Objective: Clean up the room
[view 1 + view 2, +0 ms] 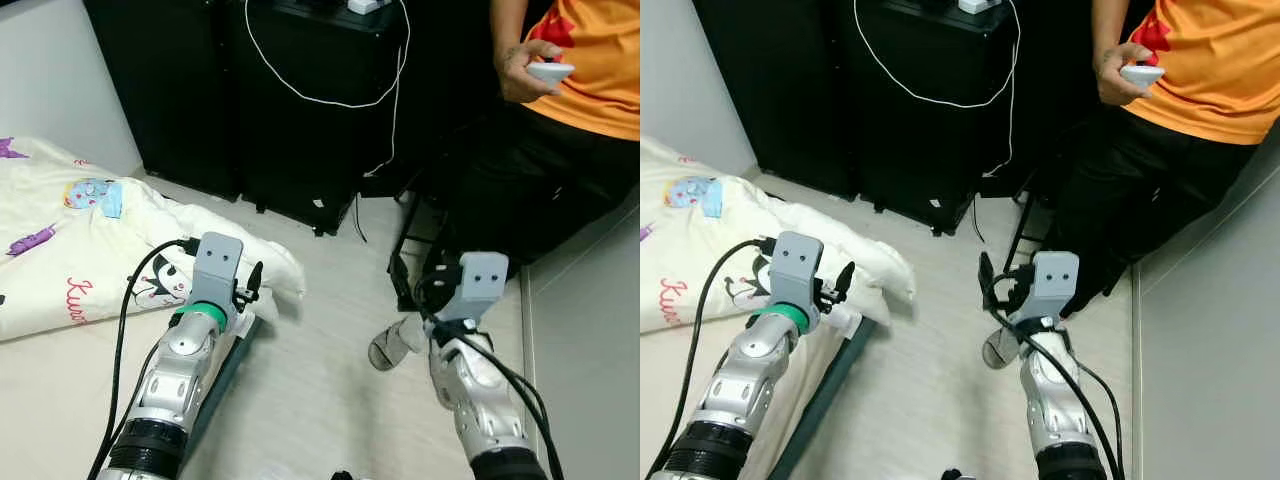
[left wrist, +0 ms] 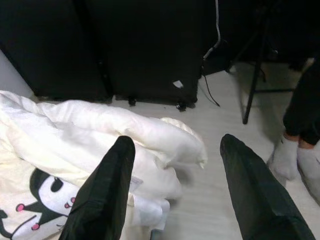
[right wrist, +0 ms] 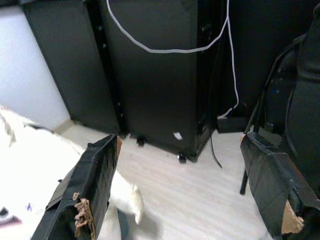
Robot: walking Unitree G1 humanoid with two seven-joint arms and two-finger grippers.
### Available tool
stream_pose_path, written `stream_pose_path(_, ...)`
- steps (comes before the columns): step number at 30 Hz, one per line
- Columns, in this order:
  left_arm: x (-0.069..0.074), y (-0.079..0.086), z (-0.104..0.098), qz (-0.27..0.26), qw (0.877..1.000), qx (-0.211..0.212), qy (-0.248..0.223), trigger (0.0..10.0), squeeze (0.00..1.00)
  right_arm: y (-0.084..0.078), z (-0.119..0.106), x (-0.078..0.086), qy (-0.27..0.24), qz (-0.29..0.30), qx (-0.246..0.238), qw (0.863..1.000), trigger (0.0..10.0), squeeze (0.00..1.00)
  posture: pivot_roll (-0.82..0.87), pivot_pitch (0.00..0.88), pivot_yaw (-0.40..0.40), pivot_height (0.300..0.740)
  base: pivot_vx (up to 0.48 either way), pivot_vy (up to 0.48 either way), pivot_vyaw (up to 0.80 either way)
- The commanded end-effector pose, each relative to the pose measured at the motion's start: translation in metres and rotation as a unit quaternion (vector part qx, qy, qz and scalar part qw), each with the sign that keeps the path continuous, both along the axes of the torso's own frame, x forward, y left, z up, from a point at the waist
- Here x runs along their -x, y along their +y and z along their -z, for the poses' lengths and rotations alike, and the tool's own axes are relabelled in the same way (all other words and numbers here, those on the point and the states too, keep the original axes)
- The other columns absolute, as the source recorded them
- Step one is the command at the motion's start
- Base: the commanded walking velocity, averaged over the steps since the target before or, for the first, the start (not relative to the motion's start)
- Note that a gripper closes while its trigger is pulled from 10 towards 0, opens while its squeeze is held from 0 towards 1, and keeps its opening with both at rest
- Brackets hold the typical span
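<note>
A cream quilt (image 1: 70,250) printed with cartoon figures lies rumpled on the low bed at the left, and its bunched corner (image 2: 165,140) hangs over the bed's edge. My left gripper (image 1: 250,283) hovers just above that corner. Its two black fingers (image 2: 107,185) stand apart with nothing between them. My right gripper (image 1: 992,280) is raised over the pale floor in the middle of the room. It is open too, its fingers (image 3: 92,185) spread wide and empty.
A person in an orange shirt (image 1: 590,70) sits close on the right, holding a white controller (image 1: 550,71), with socked feet (image 1: 392,343) on the floor near my right arm. Black cabinets (image 1: 310,120) with a white cable (image 1: 330,100) line the back. A grey wall (image 1: 590,370) bounds the right.
</note>
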State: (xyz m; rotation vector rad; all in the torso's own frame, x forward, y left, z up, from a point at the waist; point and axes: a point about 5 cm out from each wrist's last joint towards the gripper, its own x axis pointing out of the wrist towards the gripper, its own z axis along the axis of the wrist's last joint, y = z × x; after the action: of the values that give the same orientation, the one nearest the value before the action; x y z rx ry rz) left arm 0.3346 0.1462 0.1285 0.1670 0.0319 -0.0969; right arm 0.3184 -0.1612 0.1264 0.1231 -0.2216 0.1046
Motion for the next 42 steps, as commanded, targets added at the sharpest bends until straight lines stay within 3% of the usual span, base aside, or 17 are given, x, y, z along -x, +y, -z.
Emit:
stream_pose_path(1, -0.001, -0.003, 0.002, 0.000, 1.000, -0.004, 0.000, 10.0, 0.00, -0.004, 0.003, 0.001, 0.005, 0.010, -0.012, 1.000, 10.0, 0.00, 0.06, 0.121, 0.002, 0.740, 0.000, 0.000, 0.00)
stream_pose_path(22, -0.002, -0.014, 0.002, 0.010, 1.000, -0.006, 0.003, 10.0, 0.00, -0.007, 0.011, 0.002, 0.026, 0.016, -0.040, 0.999, 10.0, 0.00, 0.04, 0.136, -0.027, 0.740, 0.000, 0.000, 0.00)
stream_pose_path(42, 0.002, -0.010, 0.005, -0.003, 1.000, -0.012, 0.000, 10.0, 0.00, 0.001, 0.020, 0.010, 0.039, 0.007, -0.042, 0.998, 10.0, 0.00, 0.05, 0.152, -0.023, 0.740, 0.042, 0.000, 0.00)
